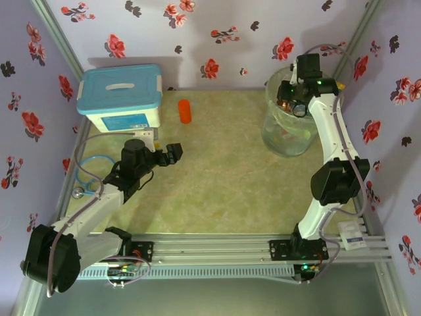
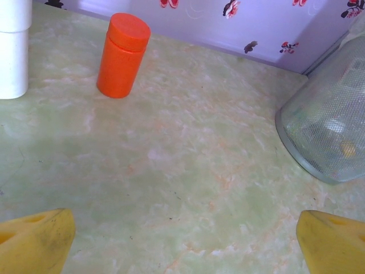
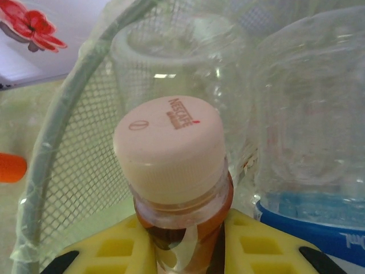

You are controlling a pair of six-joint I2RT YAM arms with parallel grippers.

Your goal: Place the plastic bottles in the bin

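Where the left gripper point(image 1: 172, 153) waits: left-centre of the overhead view, well above the table point(image 1: 223, 178), yellow fingers point(image 2: 34, 242) spread wide with nothing between them; probably lined up for the next pick.
Orange bottle point(image 1: 185, 110): upright beyond it, upper left of the left wrist view, apart from the box point(image 1: 122, 99); not yet binned.
Bin point(image 1: 279, 138): upper right, clear bottles point(image 3: 308, 171) already inside.
Right gripper point(image 1: 291, 95): over the bin's rim, clamped on a pale-capped bottle point(image 3: 171, 145) by its neck, seemingly poised to drop it.
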